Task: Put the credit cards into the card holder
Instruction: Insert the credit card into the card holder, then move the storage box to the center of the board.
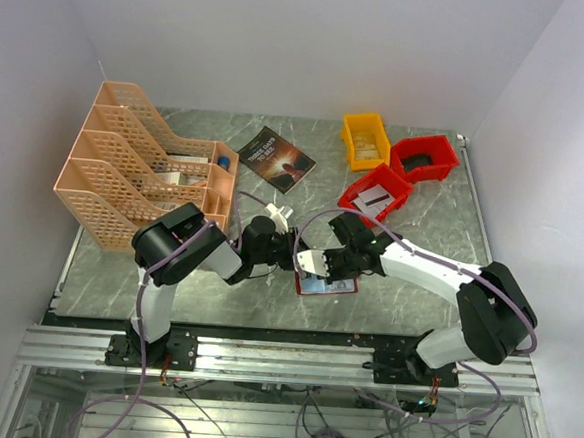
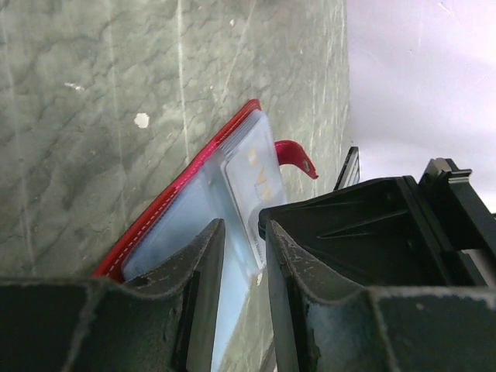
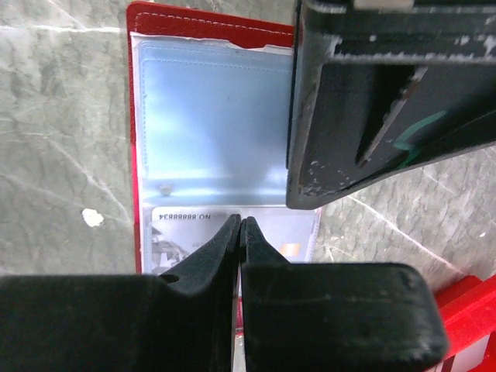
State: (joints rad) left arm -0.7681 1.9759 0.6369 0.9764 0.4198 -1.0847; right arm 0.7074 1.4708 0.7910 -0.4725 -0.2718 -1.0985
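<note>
The card holder [image 1: 327,286] lies open on the table, dark red with pale clear pockets [image 3: 209,116]. A silver credit card [image 3: 186,232] sits in its right pocket. My right gripper [image 3: 242,221] is shut, with nothing between its fingers and its tips over that card. My left gripper [image 2: 244,229] is open by a narrow gap over the holder's edge [image 2: 186,225], and pocket sheet and table show through the gap. In the right wrist view the left gripper's black body [image 3: 364,101] covers the holder's right side. Both grippers [image 1: 314,263] meet over the holder.
A peach file organizer [image 1: 140,173] stands at the back left, with a dark-covered book [image 1: 276,158] beside it. A yellow bin [image 1: 365,139] and two red bins [image 1: 425,156] [image 1: 376,190] sit at the back right. The holder's red strap [image 2: 298,155] sticks up.
</note>
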